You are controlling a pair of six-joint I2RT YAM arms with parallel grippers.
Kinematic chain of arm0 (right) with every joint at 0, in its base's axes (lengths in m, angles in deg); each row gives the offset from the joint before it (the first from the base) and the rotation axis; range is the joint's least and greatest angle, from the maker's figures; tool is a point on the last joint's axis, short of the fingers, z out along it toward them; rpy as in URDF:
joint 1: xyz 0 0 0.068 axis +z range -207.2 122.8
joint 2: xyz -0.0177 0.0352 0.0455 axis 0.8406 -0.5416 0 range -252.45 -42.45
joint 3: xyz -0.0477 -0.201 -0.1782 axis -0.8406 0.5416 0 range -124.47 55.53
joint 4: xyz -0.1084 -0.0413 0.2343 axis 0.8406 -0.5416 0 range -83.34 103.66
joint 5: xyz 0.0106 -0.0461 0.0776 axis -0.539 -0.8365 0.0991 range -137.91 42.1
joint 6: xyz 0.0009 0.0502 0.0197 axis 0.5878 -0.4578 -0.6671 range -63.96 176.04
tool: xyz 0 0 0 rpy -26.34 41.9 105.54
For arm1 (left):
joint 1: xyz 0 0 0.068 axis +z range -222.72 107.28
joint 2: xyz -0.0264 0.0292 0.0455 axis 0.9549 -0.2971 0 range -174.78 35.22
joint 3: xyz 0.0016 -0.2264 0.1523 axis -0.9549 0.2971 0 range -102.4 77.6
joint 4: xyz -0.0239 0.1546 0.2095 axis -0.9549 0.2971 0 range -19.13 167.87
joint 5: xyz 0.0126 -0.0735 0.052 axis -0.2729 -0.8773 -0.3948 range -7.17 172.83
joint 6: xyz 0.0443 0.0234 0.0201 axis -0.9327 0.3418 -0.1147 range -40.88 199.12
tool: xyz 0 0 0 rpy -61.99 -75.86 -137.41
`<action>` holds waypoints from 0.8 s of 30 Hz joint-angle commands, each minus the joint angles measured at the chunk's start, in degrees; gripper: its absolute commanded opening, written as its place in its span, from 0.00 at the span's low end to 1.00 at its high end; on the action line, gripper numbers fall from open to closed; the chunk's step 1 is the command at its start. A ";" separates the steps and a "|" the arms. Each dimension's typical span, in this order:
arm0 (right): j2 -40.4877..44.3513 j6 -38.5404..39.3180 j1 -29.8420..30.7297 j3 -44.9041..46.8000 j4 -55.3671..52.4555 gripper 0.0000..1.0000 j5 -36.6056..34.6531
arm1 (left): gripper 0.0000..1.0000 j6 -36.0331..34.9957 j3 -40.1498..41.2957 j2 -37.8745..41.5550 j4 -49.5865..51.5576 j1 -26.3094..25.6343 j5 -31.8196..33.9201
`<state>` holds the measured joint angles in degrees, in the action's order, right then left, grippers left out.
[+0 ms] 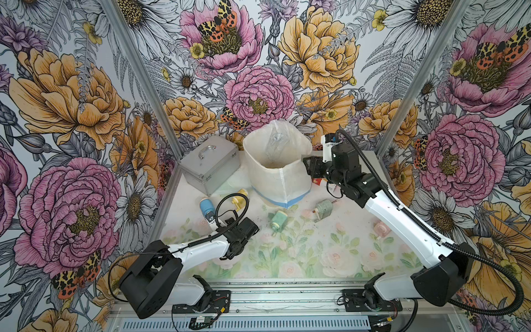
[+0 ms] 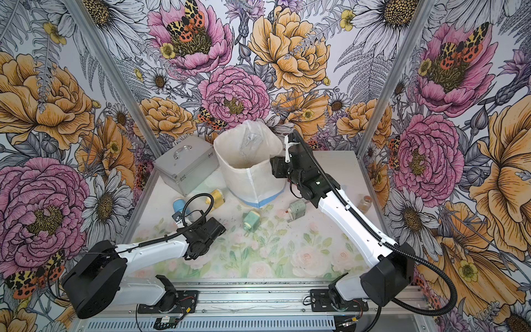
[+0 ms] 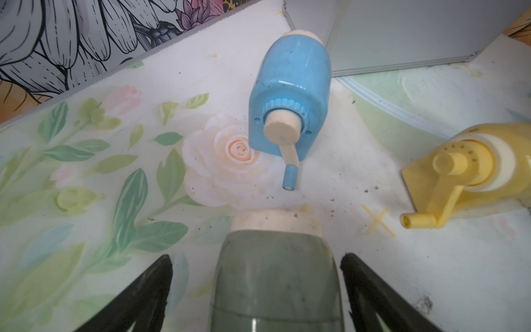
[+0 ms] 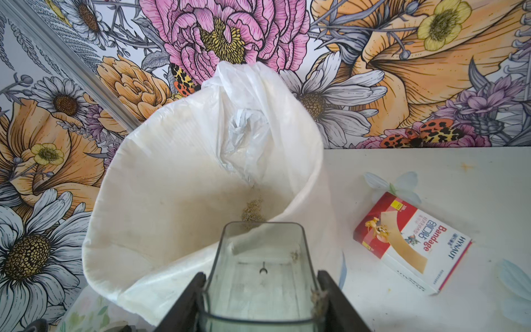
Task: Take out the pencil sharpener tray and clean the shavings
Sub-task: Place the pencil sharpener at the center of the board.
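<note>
My right gripper (image 4: 262, 274) is shut on the clear pencil sharpener tray (image 4: 258, 253), its open end held over the rim of the white bag-lined bin (image 4: 120, 184). A small heap of brownish shavings (image 4: 253, 211) lies inside the bin, and a few crumbs cling to the tray's side by one finger. In a top view this gripper (image 1: 311, 168) sits at the bin's (image 1: 275, 178) right rim. My left gripper (image 3: 255, 258) is open, and a grey-green sharpener body (image 3: 275, 276) lies between its fingers with a gap on each side. Dark flecks dot the mat around it.
A blue sharpener (image 3: 290, 95) and a yellow one (image 3: 474, 175) lie just beyond the left gripper. A silver case (image 1: 209, 163) stands back left. Green (image 1: 278, 220), grey (image 1: 323, 208) and pink (image 1: 380, 230) sharpeners lie mid-table. A bandage box (image 4: 413, 244) lies right of the bin.
</note>
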<state>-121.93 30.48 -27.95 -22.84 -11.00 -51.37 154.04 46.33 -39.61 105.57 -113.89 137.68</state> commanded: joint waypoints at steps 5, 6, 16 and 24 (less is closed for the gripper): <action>4.99 1.19 0.36 7.63 -0.09 0.29 -2.42 | 0.98 -8.45 -2.04 4.78 0.54 -2.51 6.45; 5.62 1.28 0.61 8.61 0.13 0.29 -2.73 | 0.98 -9.10 -2.20 5.24 0.46 -2.71 6.91; 12.51 2.63 3.23 18.51 1.17 0.30 -5.22 | 0.99 -15.23 -2.74 10.03 0.20 -2.34 11.21; 14.51 2.79 11.29 26.28 4.72 0.29 -14.90 | 0.99 -23.30 -3.71 13.84 -0.92 -1.49 11.60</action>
<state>-108.79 32.40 -17.98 1.95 -9.58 -61.45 134.98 43.82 -27.32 105.31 -116.07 147.32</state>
